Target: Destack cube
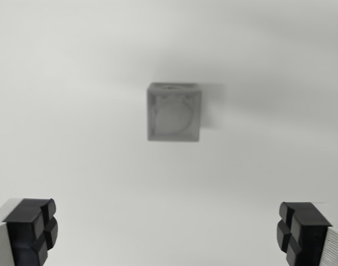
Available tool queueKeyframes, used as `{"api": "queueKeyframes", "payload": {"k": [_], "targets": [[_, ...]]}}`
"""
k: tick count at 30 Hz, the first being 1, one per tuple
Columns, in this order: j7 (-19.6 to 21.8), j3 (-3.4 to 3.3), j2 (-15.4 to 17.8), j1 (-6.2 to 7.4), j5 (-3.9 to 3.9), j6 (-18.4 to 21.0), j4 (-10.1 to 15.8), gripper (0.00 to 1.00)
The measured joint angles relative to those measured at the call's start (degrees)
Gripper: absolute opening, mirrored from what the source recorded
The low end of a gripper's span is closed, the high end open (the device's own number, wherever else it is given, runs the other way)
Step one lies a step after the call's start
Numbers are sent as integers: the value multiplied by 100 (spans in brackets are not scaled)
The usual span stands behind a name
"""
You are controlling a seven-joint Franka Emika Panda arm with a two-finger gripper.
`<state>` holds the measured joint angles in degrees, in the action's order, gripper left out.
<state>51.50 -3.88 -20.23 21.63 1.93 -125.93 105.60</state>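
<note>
The gripper (169, 233) hung spread wide, holding nothing, above the grey cube (173, 112) mid-surface (75, 155). Best to centre over it, then descend squarely onto the top cube only.

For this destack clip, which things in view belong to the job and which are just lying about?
Belongs to the job:
- grey cube, seen from above; whether another sits under it cannot be told
- gripper, fingers wide apart, holding nothing

Just lying about:
- nothing; only the plain white table shows besides
</note>
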Motion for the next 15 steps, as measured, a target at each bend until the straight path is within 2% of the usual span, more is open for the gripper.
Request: {"api": "queueKeyframes", "payload": {"k": [15], "targets": [[20, -3, 309, 0, -29, 629, -324, 100]]}}
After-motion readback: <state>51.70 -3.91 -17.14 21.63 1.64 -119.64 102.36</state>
